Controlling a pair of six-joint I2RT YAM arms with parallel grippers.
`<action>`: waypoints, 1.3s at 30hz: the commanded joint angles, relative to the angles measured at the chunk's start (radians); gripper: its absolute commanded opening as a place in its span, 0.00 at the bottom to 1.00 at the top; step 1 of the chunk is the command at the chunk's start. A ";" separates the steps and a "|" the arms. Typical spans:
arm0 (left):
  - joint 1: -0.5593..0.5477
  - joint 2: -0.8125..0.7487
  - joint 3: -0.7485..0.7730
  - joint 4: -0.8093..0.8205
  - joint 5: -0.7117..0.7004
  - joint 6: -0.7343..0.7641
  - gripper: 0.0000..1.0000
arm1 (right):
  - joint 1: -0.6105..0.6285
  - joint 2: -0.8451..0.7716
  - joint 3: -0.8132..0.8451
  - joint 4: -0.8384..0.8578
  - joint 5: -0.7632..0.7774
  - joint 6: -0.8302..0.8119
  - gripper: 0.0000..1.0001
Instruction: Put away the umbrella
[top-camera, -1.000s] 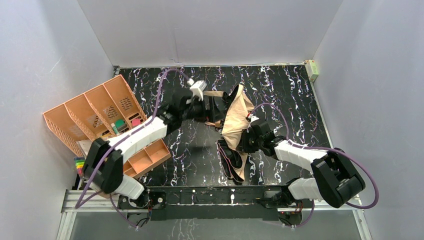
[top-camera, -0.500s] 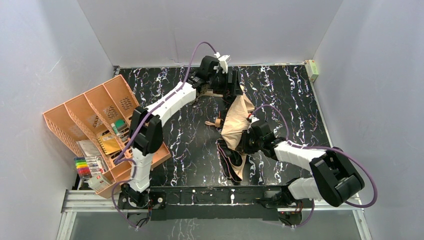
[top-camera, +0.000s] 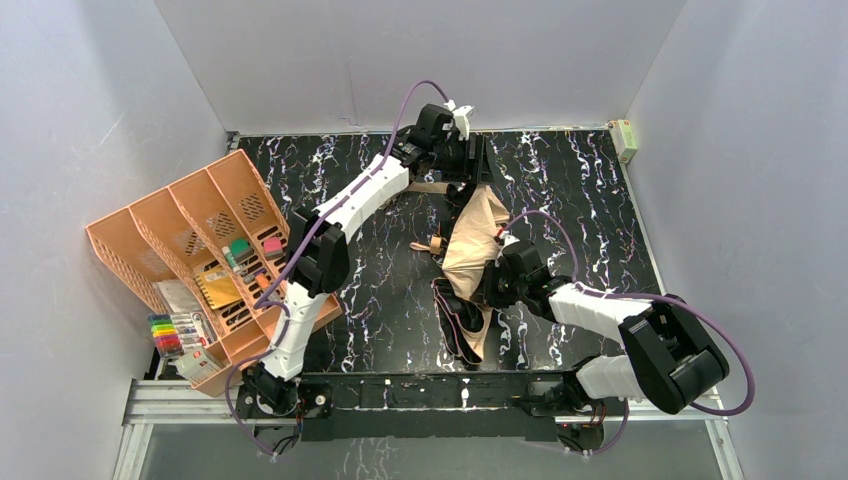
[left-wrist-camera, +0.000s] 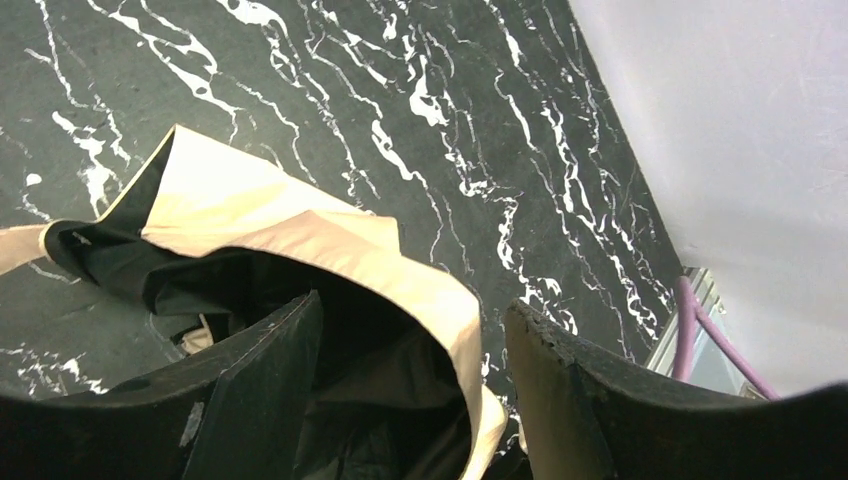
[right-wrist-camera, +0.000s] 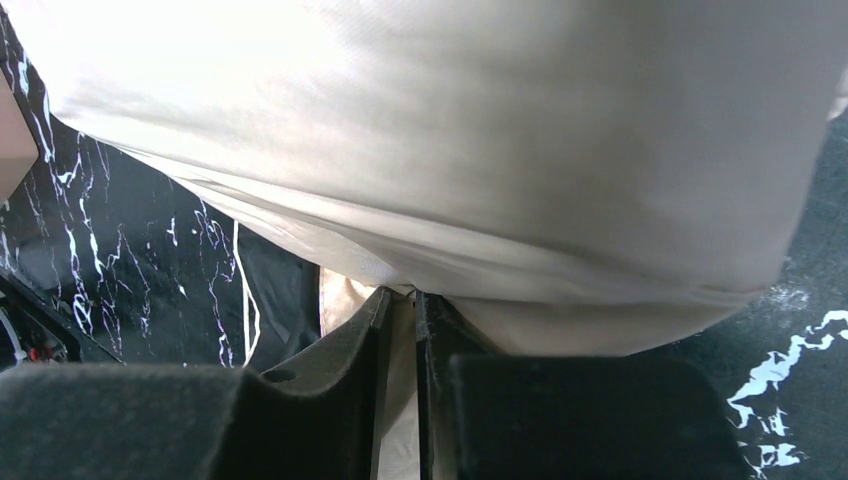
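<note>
umbrella (top-camera: 478, 235): middle of worktop (top-camera: 560, 190), lying far-to-near, half collapsed.
canopy (left-wrist-camera: 300, 215): thin limp cloth, tan outside, black inside, loosely creased.
right fingers (right-wrist-camera: 330, 400): clenched on a tan fold.
left fingers (left-wrist-camera: 262, 385): released, straddling the far hem.
risk: slick cloth may slip from a narrow pinch; pulling on cloth alone likely spreads the folds instead of gathering them.

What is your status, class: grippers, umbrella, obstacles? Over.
Left gripper open over the umbrella's far end. Right gripper shut on its tan fabric. Canopy loose on the table, not wrapped. Orange organizer apart, at left.
</note>
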 joint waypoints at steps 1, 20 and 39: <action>-0.010 0.006 0.078 -0.025 0.047 -0.007 0.62 | 0.002 0.008 -0.037 -0.050 -0.004 0.005 0.22; -0.014 -0.106 0.090 -0.003 0.068 0.012 0.00 | 0.001 0.020 -0.030 -0.067 0.015 0.105 0.18; -0.235 -0.787 -0.869 0.283 -0.183 -0.109 0.00 | 0.000 0.011 0.033 0.023 0.100 0.298 0.12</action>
